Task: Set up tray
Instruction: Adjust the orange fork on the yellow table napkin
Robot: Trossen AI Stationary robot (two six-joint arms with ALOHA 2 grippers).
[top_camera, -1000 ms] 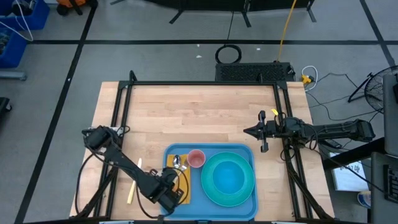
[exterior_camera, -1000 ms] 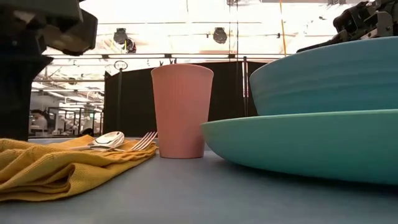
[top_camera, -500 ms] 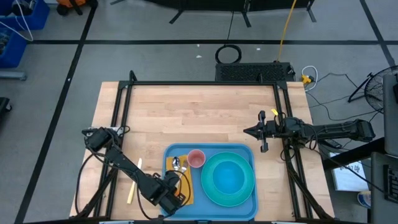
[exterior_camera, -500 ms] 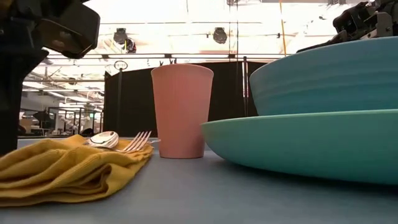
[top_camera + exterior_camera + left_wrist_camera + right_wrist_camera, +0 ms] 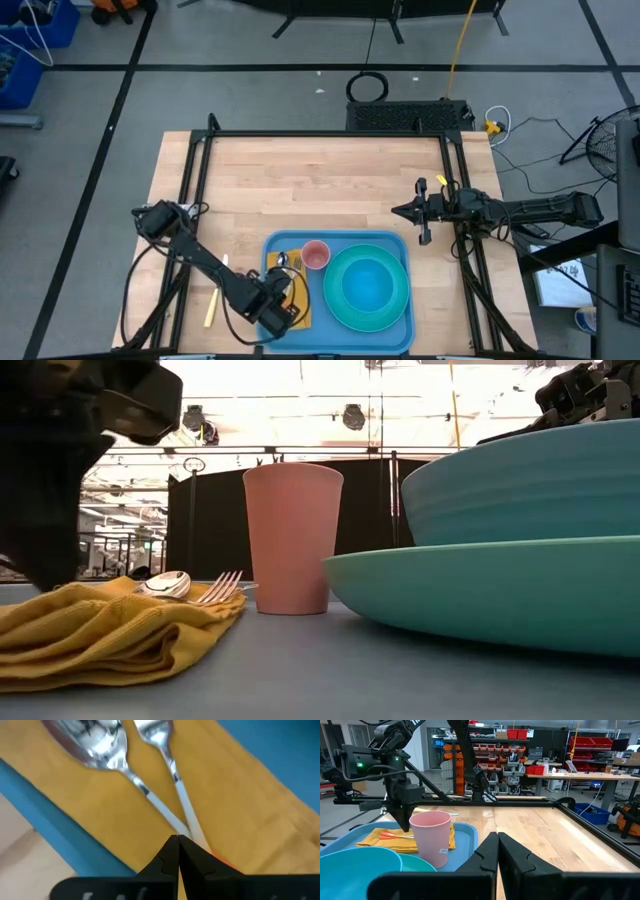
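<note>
Two utensils on yellow napkin

tray: you see smooth blue plastic
napkin: soft yellow cloth
spoon: your glossy metal
table: pale wood

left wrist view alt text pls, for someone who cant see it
The shut left gripper sits over the handles of a spoon and fork lying side by side on a yellow napkin in the blue tray.

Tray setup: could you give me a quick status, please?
Left claw shut, over napkin on tray. Right claw shut, parked off tray. Cup, bowl, spoon, fork aboard.
</note>
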